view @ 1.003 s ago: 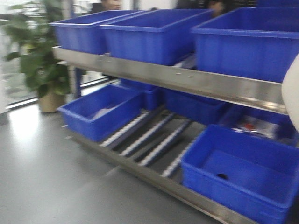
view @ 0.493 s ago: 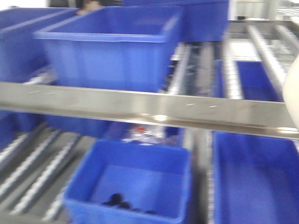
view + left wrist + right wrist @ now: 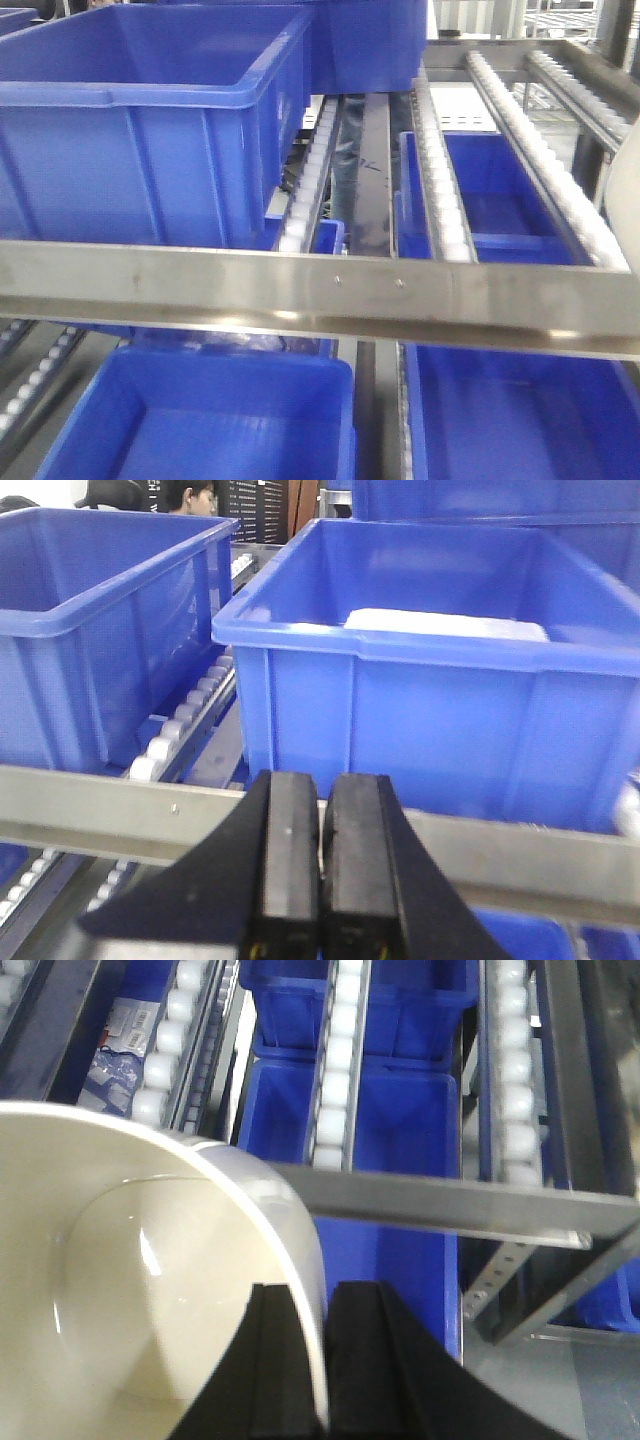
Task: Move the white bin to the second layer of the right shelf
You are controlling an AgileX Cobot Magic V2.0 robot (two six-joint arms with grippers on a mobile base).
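Note:
The white bin (image 3: 120, 1290) is a glossy cream tub that fills the lower left of the right wrist view. My right gripper (image 3: 322, 1300) is shut on its rim, one finger inside the wall and one outside. In the front view only a sliver of the white bin (image 3: 623, 200) shows at the right edge. The right shelf second layer has white roller tracks (image 3: 440, 190) behind a brushed-steel front rail (image 3: 320, 295); the bin hangs in front of this rail (image 3: 450, 1205). My left gripper (image 3: 322, 790) is shut on nothing, in front of the rail (image 3: 90, 800).
A large blue crate (image 3: 150, 130) fills the left half of the second layer; two blue crates (image 3: 450, 670) show in the left wrist view. More blue crates (image 3: 210, 420) sit on the level below. A person (image 3: 190, 495) stands behind the rack.
The front view has swung right along the rack and come closer, so the second layer's rail and bare roller tracks now fill the middle. The white bin stays at the right edge.

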